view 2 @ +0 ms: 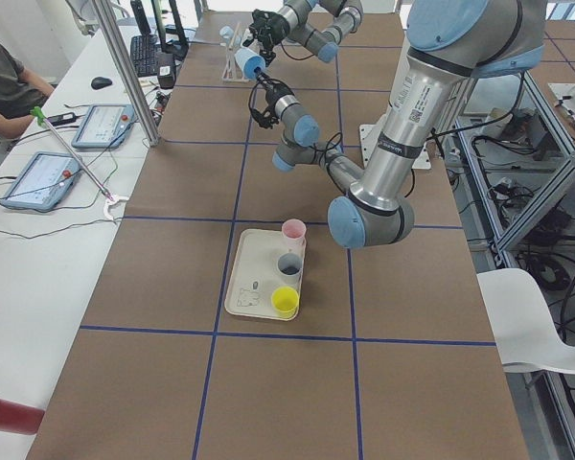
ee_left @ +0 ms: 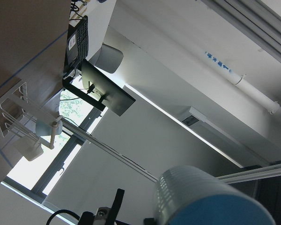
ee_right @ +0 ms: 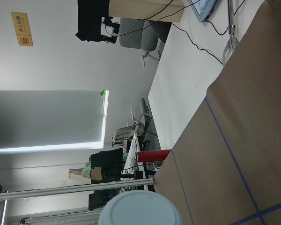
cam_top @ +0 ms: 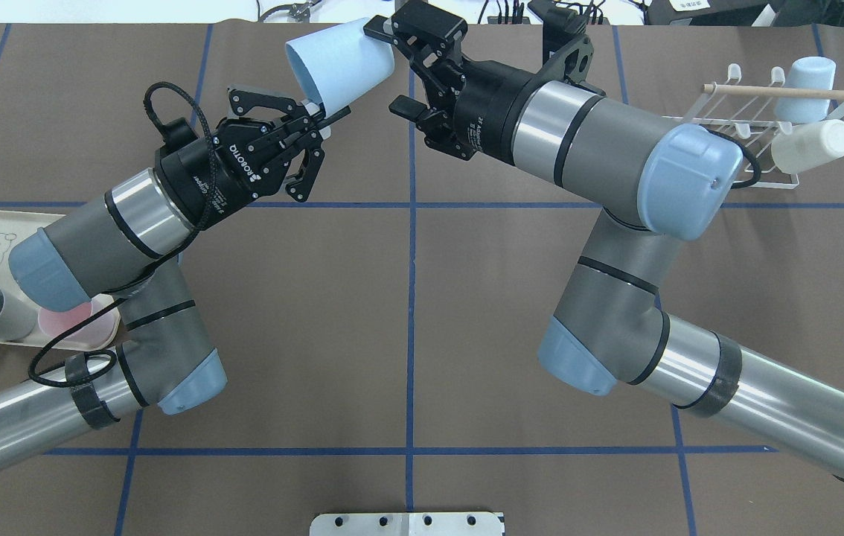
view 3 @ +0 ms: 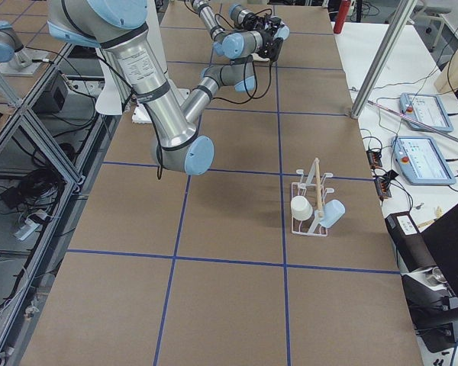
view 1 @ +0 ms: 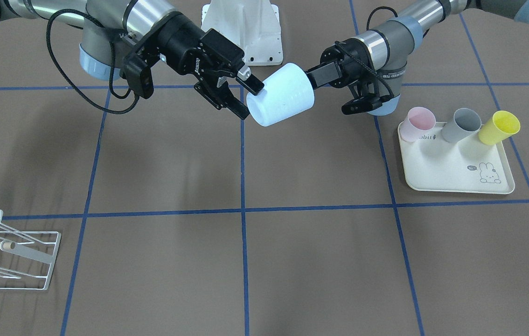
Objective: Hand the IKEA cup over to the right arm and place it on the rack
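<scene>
From across the brown paper-covered table (view 1: 316,261) we are looking steeply down, facing the robot; from behind its shoulders, forward and down. The left gripper is holding the pale blue plastic cup (view 1: 283,95). From farther off at each end we are looking along the table, the cream rabbit-print tray (view 2: 238,287) near on the left, the white wire rack (view 3: 311,200) near on the right. The wrist views are pointing out into the room, that cup close.

I have both arms stretched forward and angled in toward each other, left arm (cam_top: 94,238) and right arm (cam_top: 615,141), wrists raised, tools nearly nose to nose. The left tool (cam_top: 321,119) has its fingers pinched tight on the cup (cam_top: 340,63); the right tool (cam_top: 394,68) has its fingers spread wide
</scene>
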You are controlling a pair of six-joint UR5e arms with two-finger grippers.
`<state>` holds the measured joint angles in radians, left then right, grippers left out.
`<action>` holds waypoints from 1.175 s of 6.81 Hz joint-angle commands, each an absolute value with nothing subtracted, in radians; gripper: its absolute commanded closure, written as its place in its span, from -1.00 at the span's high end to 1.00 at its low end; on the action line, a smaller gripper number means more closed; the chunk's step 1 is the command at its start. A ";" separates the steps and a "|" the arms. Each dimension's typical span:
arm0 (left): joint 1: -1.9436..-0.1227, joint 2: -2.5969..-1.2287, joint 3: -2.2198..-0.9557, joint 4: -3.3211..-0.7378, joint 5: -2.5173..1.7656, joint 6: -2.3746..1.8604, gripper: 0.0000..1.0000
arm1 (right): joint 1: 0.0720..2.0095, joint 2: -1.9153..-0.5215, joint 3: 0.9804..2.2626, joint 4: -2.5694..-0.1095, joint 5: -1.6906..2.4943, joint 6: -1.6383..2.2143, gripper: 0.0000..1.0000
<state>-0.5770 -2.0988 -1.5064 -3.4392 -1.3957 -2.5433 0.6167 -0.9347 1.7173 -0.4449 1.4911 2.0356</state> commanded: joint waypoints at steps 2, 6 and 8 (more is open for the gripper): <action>-0.555 -2.103 -1.506 -3.430 -1.378 -2.543 -1.00 | 0.615 -0.933 1.717 -0.445 1.486 2.036 1.00; -0.534 -2.128 -1.506 -3.405 -1.355 -2.543 -1.00 | 0.617 -0.933 1.717 -0.445 1.485 2.036 1.00; -0.531 -2.131 -1.506 -3.402 -1.353 -2.542 -1.00 | 0.617 -0.933 1.717 -0.445 1.485 2.036 0.99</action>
